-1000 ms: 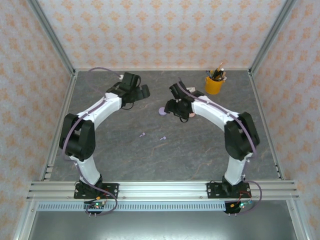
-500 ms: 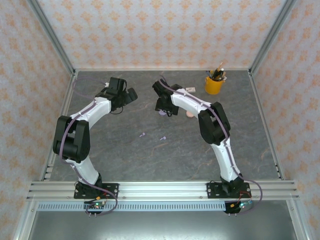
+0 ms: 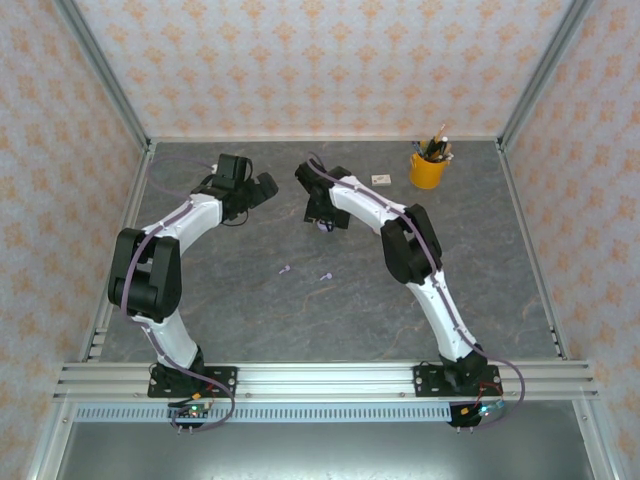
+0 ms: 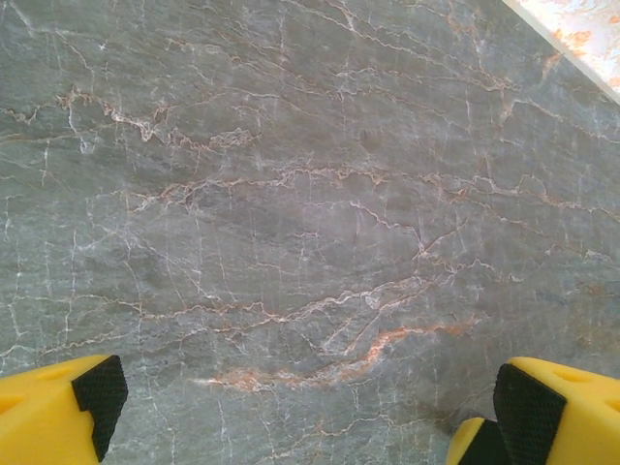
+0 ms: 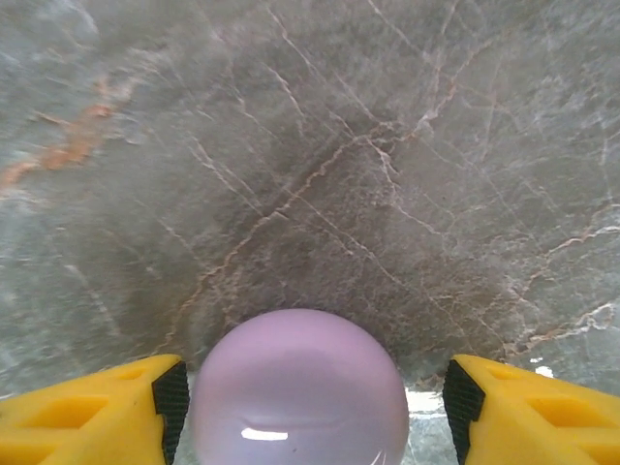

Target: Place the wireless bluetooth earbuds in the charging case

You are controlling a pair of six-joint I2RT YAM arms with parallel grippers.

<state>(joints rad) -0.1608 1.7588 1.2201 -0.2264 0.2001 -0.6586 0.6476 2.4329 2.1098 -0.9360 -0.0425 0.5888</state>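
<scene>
Since a second ago the right arm [image 3: 405, 245] has folded in and swung left across the bench [image 3: 250, 310], and the left arm [image 3: 150, 275] has pulled a little back toward the left wall.

The right fingers [image 5: 116, 407] now stand part-open on either side of the lilac case [image 5: 298, 387]. The left one is almost against it and the right one shows a gap, so nothing is clamped. The case sits on the bench at far centre, lid down as far as I can tell. The left fingers [image 4: 58, 407] are spread wide over bare bench, holding nothing.

The step in hand looks like taking hold of the case. Next the fingers likely need to close on it squarely, and it must then be opened before any bud goes in.

Counted: two arms, one yellow cup [image 3: 428, 170] of pencils, one lilac case, and two lilac earbuds [image 3: 285, 269] [image 3: 325, 276] lying loose mid-bench, well apart from the case.
</scene>
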